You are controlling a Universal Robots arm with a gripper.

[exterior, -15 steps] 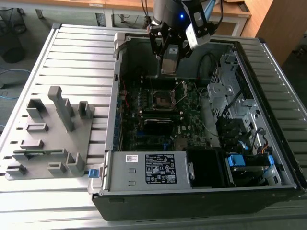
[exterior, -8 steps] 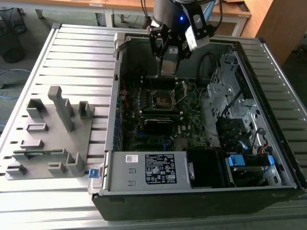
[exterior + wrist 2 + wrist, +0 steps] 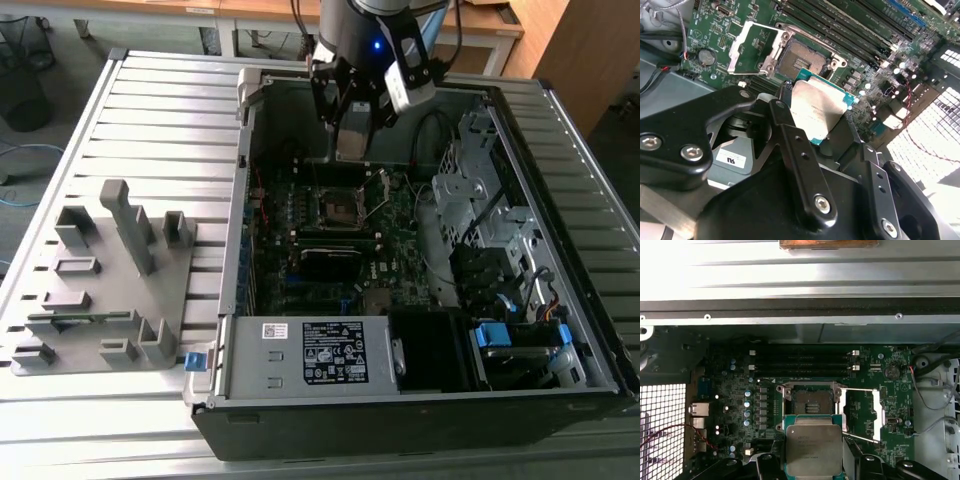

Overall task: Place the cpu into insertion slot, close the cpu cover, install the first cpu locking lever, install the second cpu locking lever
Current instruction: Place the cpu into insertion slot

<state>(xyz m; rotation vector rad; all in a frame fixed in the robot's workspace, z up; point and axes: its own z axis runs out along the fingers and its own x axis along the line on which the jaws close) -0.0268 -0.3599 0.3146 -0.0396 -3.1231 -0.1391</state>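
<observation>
My gripper [image 3: 817, 114] is shut on the cpu [image 3: 815, 107], a flat square chip with a dull silver top and a green rim, gripped by two opposite edges between black fingers [image 3: 785, 115]. In the first wrist view the cpu [image 3: 813, 450] hangs just short of the open insertion slot [image 3: 812, 402], whose contact field is bare. The cpu cover [image 3: 875, 415], a thin silvery frame, is swung open beside the slot. In the exterior view the gripper [image 3: 350, 150] hovers above the slot [image 3: 337, 205] on the motherboard inside the open computer case.
The case [image 3: 240, 130] lies open on a slatted metal table. Memory slots [image 3: 802, 362] run along one side of the socket. Drive bays [image 3: 490, 200] and cables fill the exterior view's right; a power supply [image 3: 310, 355] sits at the front. A grey fixture tray [image 3: 100, 280] stands left of the case.
</observation>
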